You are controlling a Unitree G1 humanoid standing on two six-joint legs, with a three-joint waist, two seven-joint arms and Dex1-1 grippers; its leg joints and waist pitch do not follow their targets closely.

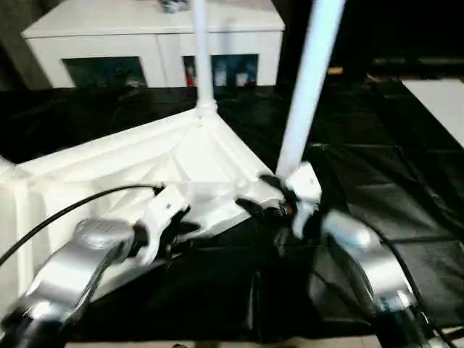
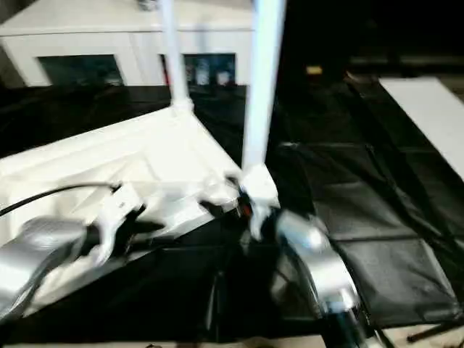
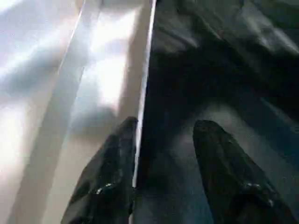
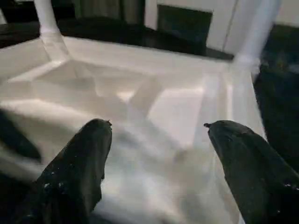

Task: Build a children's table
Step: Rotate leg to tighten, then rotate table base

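A white plastic rectangular tabletop (image 1: 145,163) lies upside down on a black sheet (image 1: 406,217) that covers a table top. Its ribbed underside faces up, and raised ribs cross it in slanting lines. At least three long white tube legs stand up from its corners. The far leg (image 1: 203,54) rises straight from a round socket at the back corner. The near leg (image 1: 310,80) leans a little and stands in the corner closest to the right arm.

The left gripper (image 1: 177,228) is at the near edge of the tabletop, at the end of a silver forearm (image 1: 69,272). In the left wrist view its two black fingers (image 3: 110,179) are apart with a gap between them. One finger lies over the white edge and the other lies over the black sheet. Nothing is held between them.

The right gripper (image 1: 264,196) sits just beside the bottom of the near leg, at that corner of the tabletop. In the right wrist view its two black fingers (image 4: 77,170) are spread wide, and the white underside shows in the gap. They hold nothing.

Behind the table stands a white cabinet with glass doors (image 1: 145,47). A flat white board (image 2: 431,116) lies on the sheet far off on the right side.
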